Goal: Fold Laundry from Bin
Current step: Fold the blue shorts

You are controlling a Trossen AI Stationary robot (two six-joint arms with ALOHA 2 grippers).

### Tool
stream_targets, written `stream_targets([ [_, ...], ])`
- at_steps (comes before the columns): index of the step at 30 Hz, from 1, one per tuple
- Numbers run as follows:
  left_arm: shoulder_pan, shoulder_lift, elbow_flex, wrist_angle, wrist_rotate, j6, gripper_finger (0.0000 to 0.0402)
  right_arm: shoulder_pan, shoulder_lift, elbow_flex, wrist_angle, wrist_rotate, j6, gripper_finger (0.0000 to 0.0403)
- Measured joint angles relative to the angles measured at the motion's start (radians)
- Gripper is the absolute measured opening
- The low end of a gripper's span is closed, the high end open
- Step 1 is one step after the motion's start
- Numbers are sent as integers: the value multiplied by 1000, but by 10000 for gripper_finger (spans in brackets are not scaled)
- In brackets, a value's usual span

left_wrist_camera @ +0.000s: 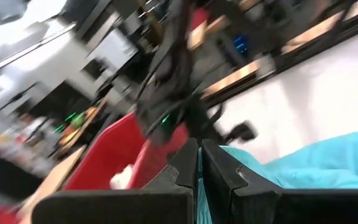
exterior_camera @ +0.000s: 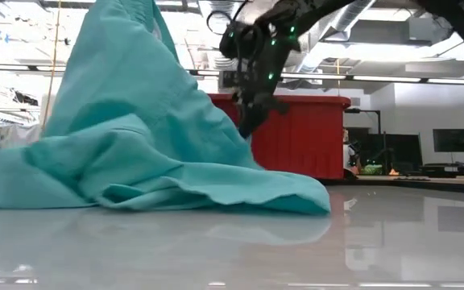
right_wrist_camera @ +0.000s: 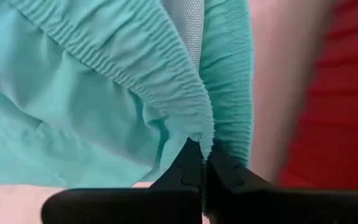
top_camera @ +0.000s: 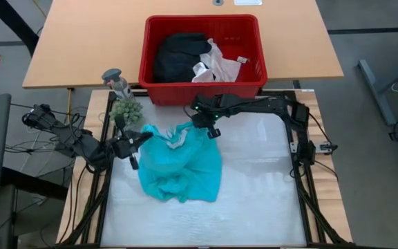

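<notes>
Glossy white table (top_camera: 254, 187) (workshop, seemingly)

A robotics lab or workshop is indicated: exposed ceiling ducts (exterior_camera: 393, 32) and strip lights are seen overhead, dark monitors (exterior_camera: 456, 141) stand on desks behind, loose cables (top_camera: 19, 142) are strewn on the grey floor beside the framed white bench (top_camera: 254, 194).

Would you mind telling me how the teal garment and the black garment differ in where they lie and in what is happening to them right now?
The teal garment lies on the white table top, outside the red bin; the black garment sits inside that bin. The teal one is pinched by both the left pincer and the right pincer; nothing touches the black one. The teal one is partly lifted and spread; the black one is bunched. Both are soft, unfolded laundry.
</notes>
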Motion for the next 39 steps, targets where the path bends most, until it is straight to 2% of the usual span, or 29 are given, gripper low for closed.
stream_targets([
  [6,17,-1,0,9,-139,22,0,29,-144,0,-27,183,68,21],
  [9,45,-1,0,8,-153,22,0,50,-219,0,-44,260,113,21],
  [15,106,-1,0,35,-199,75,0,107,-367,0,-92,485,214,21],
  [20,146,-1,0,187,-285,226,0,118,-446,0,-137,616,315,21],
  [24,180,-2,0,344,-342,398,0,118,-479,0,-181,818,380,21],
  [27,207,-1,0,436,-342,495,0,118,-497,0,-201,942,384,21],
  [32,261,-1,0,504,-317,634,0,141,-525,0,-193,1087,383,21],
  [39,379,0,0,653,-106,830,0,182,-559,0,-169,1215,374,21],
])
